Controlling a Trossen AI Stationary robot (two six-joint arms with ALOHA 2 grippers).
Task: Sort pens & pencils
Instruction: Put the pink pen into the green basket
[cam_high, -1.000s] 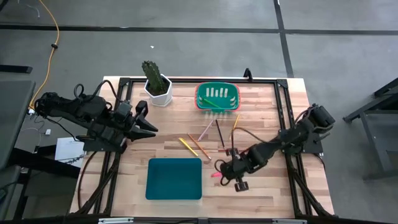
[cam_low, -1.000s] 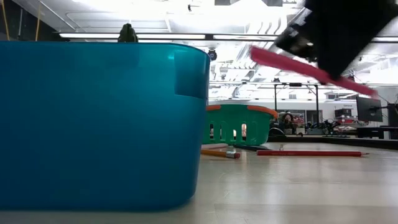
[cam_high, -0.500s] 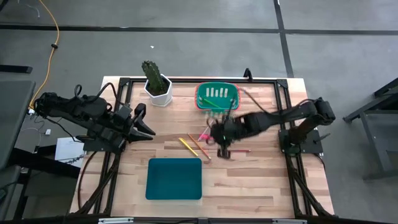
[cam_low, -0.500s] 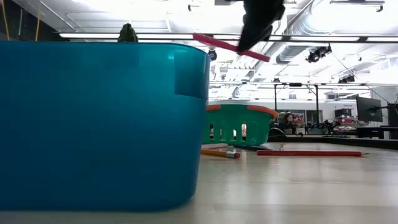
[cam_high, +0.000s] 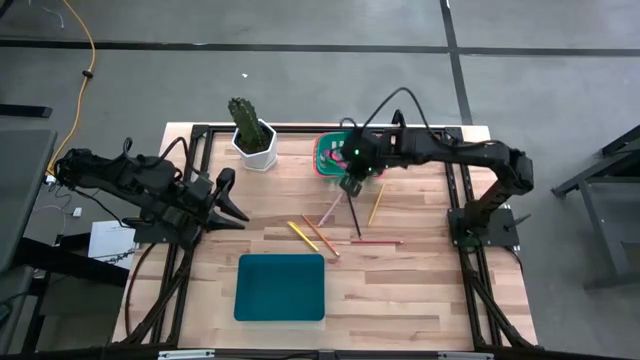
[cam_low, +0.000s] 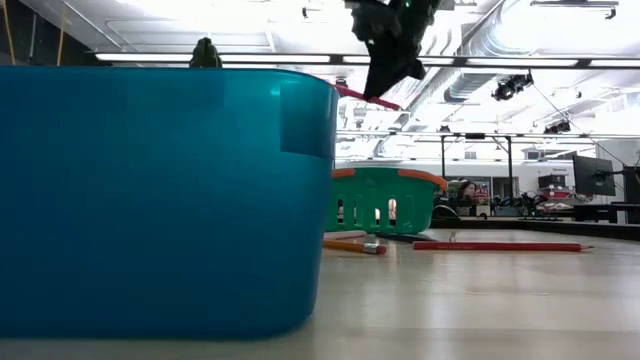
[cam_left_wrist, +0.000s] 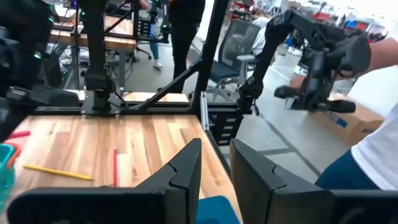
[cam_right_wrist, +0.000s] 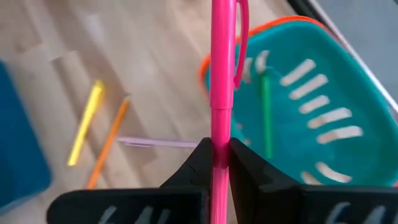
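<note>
My right gripper (cam_high: 350, 182) is over the near rim of the green basket (cam_high: 350, 156), shut on a pink pen (cam_right_wrist: 221, 74), which also shows in the low view (cam_low: 366, 97). A green pen (cam_right_wrist: 266, 112) lies in the basket. Pencils lie on the table in front of it: a yellow one (cam_high: 298, 233), an orange one (cam_high: 320, 236), a dark one (cam_high: 352, 214), a red one (cam_high: 378, 242). My left gripper (cam_high: 232, 197) is open and empty at the table's left. My right gripper pinches the pink pen's barrel (cam_right_wrist: 220, 134) between its two fingers, well back from the clip end (cam_right_wrist: 240, 37). The fingers come from above. The pen is lifted clear and tilted, and sticks out below the gripper.
A blue bin (cam_high: 281, 287) stands at the table's near edge and fills the left of the low view (cam_low: 160, 200). A potted cactus (cam_high: 252, 133) stands at the far left. A pale pink stick (cam_high: 330, 210) and another yellow pencil (cam_high: 377, 203) lie among the pencils.
My right gripper has gone from near the table's front edge, right of the blue bin, toward the far edge and now stands at the green basket. It has carried the pink pen along, lifted clear of the table. The pencils on the table have stayed put.
</note>
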